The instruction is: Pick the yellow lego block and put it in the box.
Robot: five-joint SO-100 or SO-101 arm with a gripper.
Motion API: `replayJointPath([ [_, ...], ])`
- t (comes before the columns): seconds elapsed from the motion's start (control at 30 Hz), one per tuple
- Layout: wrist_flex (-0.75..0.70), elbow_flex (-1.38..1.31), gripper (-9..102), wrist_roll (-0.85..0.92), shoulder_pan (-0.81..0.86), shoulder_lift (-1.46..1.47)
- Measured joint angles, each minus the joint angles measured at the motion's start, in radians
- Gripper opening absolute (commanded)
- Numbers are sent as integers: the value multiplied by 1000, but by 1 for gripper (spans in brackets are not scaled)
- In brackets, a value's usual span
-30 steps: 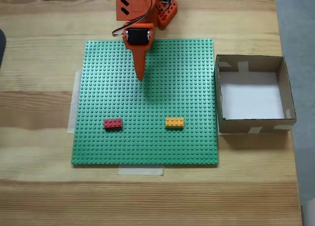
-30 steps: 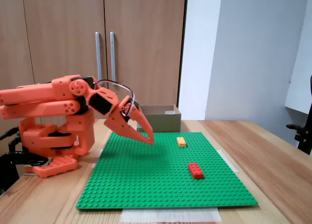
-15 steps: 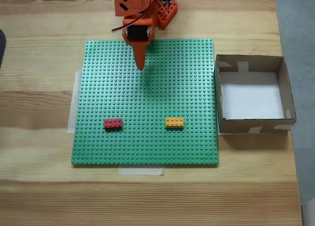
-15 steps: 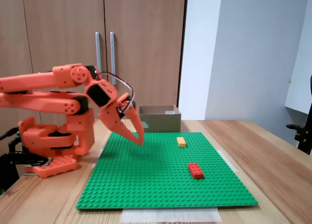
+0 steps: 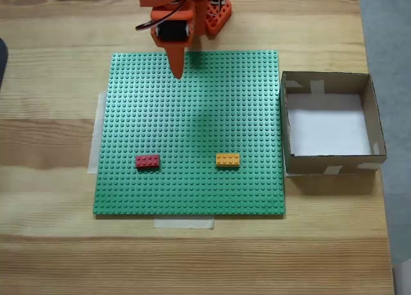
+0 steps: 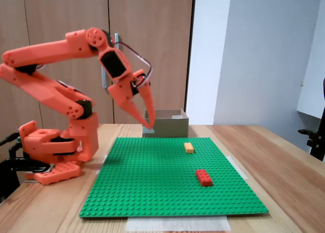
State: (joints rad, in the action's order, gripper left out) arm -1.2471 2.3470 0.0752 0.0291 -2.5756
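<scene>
Presently the square brown cardboard box [image 5: 332,122] holds nothing. The small yellow studded lego block [image 5: 227,159] lies flat, long axis left-right in a fixed view. The orange gripper [image 6: 148,125] hangs raised, jaws nearly together, empty.

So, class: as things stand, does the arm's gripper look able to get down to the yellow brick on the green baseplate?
Probably yes. The gripper hangs raised, and the yellow lego block lies uncovered on the green baseplate, well apart from the red brick.

One fixed view looks straight down on my tabletop [image 5: 51,256] from above, my base at its top edge. Another stands low at the tabletop's side, facing across. Both share the green baseplate [image 5: 192,186].
</scene>
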Motion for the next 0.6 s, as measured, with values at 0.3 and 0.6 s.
replayJointPath([
  [0.3, -179, -353, -1, 18, -18, 282],
  [0.6, -285, -612, -1, 5, -48, 506],
])
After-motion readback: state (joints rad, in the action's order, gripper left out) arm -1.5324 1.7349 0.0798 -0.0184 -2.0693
